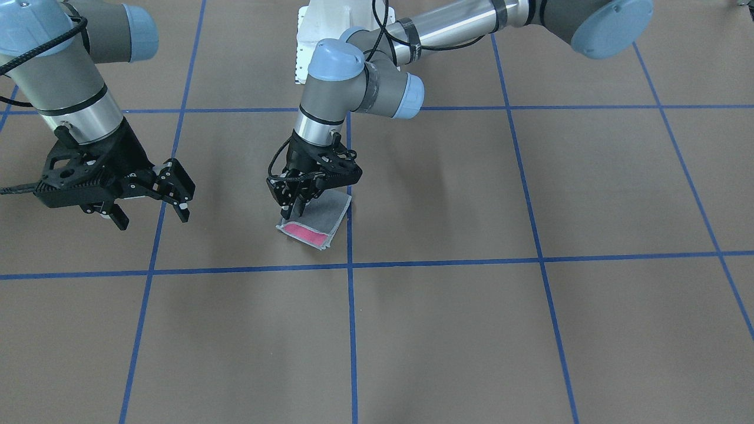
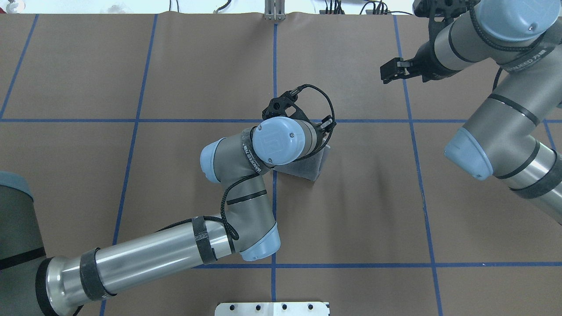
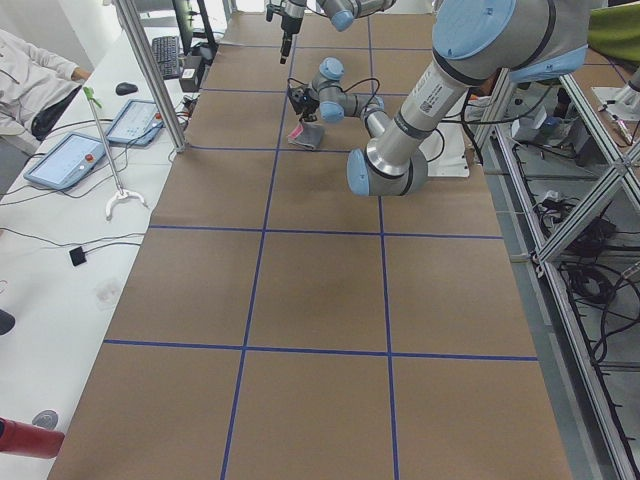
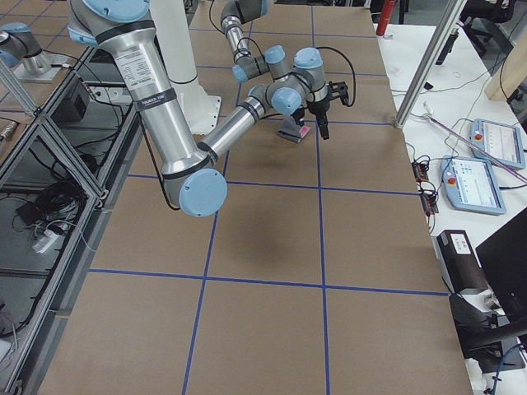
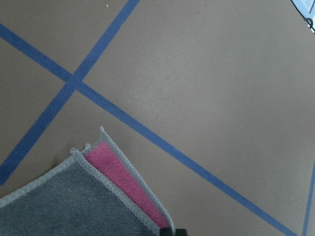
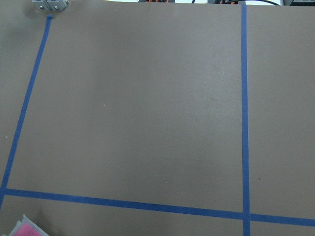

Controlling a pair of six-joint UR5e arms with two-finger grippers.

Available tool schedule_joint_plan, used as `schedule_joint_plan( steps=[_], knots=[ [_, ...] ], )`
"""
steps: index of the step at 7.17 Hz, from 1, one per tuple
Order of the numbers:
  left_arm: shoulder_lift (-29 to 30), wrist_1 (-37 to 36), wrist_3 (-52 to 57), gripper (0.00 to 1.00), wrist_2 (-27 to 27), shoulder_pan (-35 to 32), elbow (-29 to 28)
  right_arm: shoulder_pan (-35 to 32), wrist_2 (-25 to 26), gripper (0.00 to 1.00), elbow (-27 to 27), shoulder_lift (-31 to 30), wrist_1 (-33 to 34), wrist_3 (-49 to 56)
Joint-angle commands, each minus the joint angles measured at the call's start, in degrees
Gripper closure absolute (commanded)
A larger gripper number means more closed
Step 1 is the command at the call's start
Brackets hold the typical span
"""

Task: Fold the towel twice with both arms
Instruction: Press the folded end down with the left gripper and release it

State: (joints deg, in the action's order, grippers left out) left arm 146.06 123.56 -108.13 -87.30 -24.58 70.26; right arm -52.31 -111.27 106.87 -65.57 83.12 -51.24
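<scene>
The towel (image 1: pixel 327 215) lies folded near the table's middle, dark grey face up, with a pink strip (image 1: pixel 306 234) showing along its front edge. It also shows in the overhead view (image 2: pixel 305 167), where it looks partly raised like a tent. My left gripper (image 1: pixel 294 211) leans over the towel's robot-right edge with its fingers close together on the upper layer. The left wrist view shows the grey and pink layers (image 5: pixel 74 201) and a fingertip (image 5: pixel 170 231). My right gripper (image 1: pixel 154 213) is open and empty, hovering apart from the towel; it also shows in the overhead view (image 2: pixel 391 71).
Blue tape lines (image 1: pixel 350 265) grid the brown table cover. The white pedestal base (image 1: pixel 306 41) stands at the robot's side. An operators' bench with tablets (image 3: pixel 75 160) and a metal post (image 3: pixel 150 70) runs along the far edge.
</scene>
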Motion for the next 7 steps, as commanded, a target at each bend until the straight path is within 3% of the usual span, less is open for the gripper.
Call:
schedule_joint_plan(
  steps=[1, 3, 4, 5, 7],
  knots=[
    [0.54, 0.01, 0.02, 0.00, -0.07, -0.03, 0.14, 0.02, 0.00, 0.00, 0.00, 0.00, -0.07, 0.00],
    [0.80, -1.12, 4.81, 0.00, -0.59, -0.29, 1.19, -0.07, 0.00, 0.00, -0.17, -0.26, 0.02, 0.17],
    [0.63, -6.09, 10.69, 0.00, -0.68, -0.73, 3.46, -0.33, 0.09, 0.00, -0.44, -0.44, 0.54, 0.26],
    [0.37, -12.84, 16.14, 0.00, -1.64, -1.61, 7.57, -1.55, -0.17, 0.00, -0.79, -0.96, 0.90, 0.87],
    [-2.61, -32.76, 27.99, 0.00, -9.44, -6.86, 19.50, -4.80, -0.79, 0.00, -0.88, -1.84, 4.04, 4.88]
  ],
)
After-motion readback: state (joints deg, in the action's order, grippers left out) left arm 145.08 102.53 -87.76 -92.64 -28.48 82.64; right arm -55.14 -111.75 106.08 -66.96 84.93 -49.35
